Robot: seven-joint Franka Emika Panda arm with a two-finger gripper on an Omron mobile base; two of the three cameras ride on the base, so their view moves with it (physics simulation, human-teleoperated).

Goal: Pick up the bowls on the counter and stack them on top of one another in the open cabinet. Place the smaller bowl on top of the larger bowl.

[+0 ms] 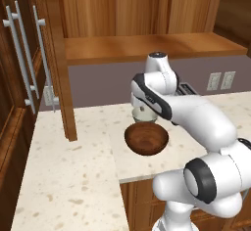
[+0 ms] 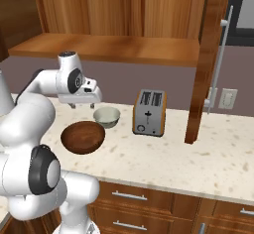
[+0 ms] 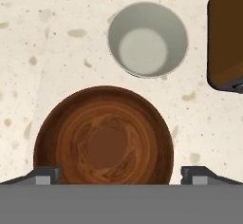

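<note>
Bowls sat side by side on the counter point(image 2: 208, 163), just apart: the larger bowl point(image 2: 83, 137) nearer our base, the smaller bowl point(image 2: 106, 117) just behind it; both upright, neither yet lifted. We judged the first step to be in hand, reaching for the wooden one, since it must go into the open cabinet point(image 2: 114, 47) first as the base of the stack. Our gripper point(image 2: 83, 104) hung above the two bowls with nothing in it; in the hand view its fingertips point(image 3: 46, 174) stood wide apart, one near either side of the wooden bowl's rim. The next move, we thought, called for descending and closing on one wall of the rim, then a long raise to the plank shelf. The larger bowl was wide, shallow, glossy with swirling reddish-brown grain; the smaller was pale grey-green, matte, deeper-walled, round; the counter was cream stone speckled brown; a metal toaster point(image 2: 149, 112) stood beside the smaller bowl.
</note>
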